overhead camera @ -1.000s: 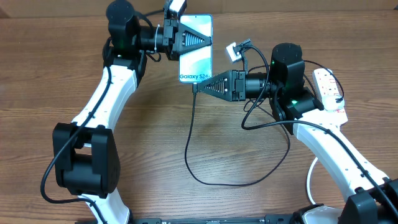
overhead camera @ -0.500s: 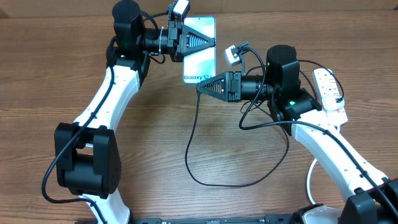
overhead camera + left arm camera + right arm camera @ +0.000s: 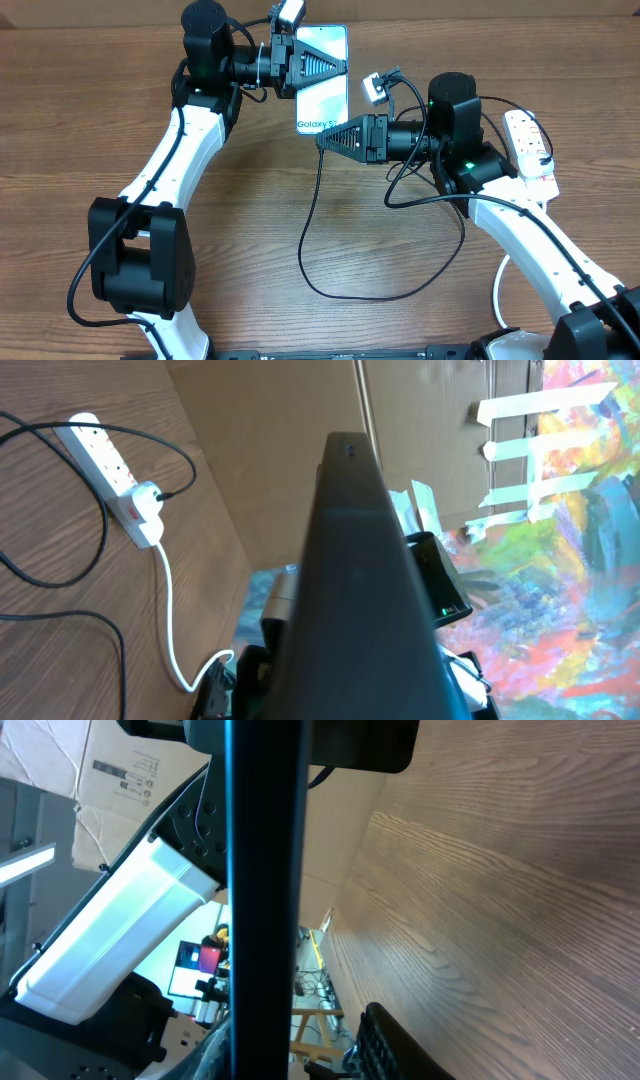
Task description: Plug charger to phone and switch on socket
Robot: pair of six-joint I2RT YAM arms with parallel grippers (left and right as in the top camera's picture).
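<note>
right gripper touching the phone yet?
Cannot tell. Overhead shows the right gripper overlapping the lower edge of the phone, height unclear; the right wrist view is mostly blocked.

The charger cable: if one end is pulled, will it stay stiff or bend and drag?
Probably floppy: the charger lies in a loose, curved loop on the table. It looks thin, so it is likely light and easy to drag. Its slack runs close to the right arm, so it might snag there.

Light cyan phone [image 3: 320,105] screen; black charger [image 3: 309,205]; white socket [image 3: 525,130], red markings.
</note>
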